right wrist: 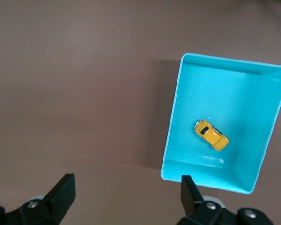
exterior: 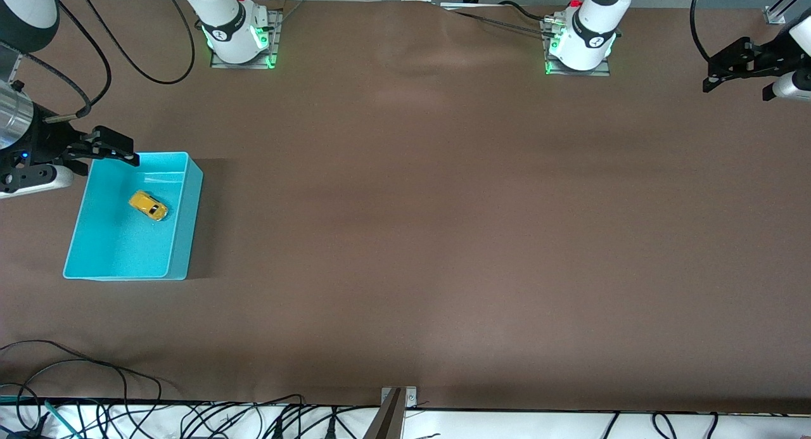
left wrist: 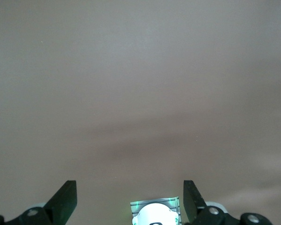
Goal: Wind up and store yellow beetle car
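- The yellow beetle car (exterior: 148,205) lay on the floor of the turquoise bin (exterior: 179,246), on its wheels and turned at a slant to the walls, touching none of them
- The bin sat on the brown surface (exterior: 443,223) toward the right arm's end, well apart from both arm bases
- The right gripper (exterior: 114,146) hovered over the bin's rim at the corner toward the right arm's base, its jaws spread wide apart and holding nothing
- In the right wrist view the car (right wrist: 211,135) showed clear of the right gripper (right wrist: 126,192), off to one side of the gap between the jaws, with one black finger (right wrist: 188,191) overlapping the bin's (right wrist: 178,117) edge and the other over bare surface
- The left gripper (exterior: 728,62) waited in the air over the edge of the surface at the left arm's end, well apart from the bin and the car
- Its jaws were likewise spread wide and empty; in the left wrist view the left gripper (left wrist: 130,197) had only bare brown surface (left wrist: 140,84) and the left arm's base (left wrist: 154,214) showing between the jaws
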Controlling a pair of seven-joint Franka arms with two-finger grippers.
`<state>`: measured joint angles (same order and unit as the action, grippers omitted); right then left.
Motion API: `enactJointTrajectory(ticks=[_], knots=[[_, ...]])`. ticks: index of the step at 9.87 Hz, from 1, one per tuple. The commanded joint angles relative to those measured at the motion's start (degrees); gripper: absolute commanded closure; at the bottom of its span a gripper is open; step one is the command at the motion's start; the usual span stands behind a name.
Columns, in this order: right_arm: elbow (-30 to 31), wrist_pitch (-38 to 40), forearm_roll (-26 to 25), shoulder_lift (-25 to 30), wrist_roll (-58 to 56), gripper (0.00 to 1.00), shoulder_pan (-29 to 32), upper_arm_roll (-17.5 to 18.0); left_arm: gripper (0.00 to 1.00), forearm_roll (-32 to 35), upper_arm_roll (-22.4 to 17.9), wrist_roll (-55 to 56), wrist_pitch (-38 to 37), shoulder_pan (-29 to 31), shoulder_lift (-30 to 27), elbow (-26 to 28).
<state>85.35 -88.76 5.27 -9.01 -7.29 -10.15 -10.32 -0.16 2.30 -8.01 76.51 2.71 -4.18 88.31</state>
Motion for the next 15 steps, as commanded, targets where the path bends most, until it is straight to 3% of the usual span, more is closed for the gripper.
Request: enactJointTrajectory(ticks=[1,5,8,11,15], knots=[[-0.8,2.5,-1.9,1.6,4.3,0.00,0.2,0.2,0.00,-1.2,-0.1,0.6,-1.4,-0.1,0.9,-2.2],[-0.9,2.3,-2.3,1.6,4.8,0.00,0.5,1.1,0.00,-1.2,-0.1,0.6,-1.4,-0.1,0.9,-2.2],[-0.8,1.7,-7.8,2.1,5.2,0.00,7.7,11.2,0.00,-1.2,-0.1,0.7,-1.4,-0.1,0.9,-2.1],[0.1,0.3,-8.3,2.1,5.2,0.00,12.3,17.1,0.00,-1.2,-0.1,0.6,-1.4,-0.1,0.9,-2.2],[-0.3,0.3,-9.0,2.1,5.3,0.00,12.0,17.2,0.00,-1.2,-0.1,0.6,-1.4,0.0,0.9,-2.2]])
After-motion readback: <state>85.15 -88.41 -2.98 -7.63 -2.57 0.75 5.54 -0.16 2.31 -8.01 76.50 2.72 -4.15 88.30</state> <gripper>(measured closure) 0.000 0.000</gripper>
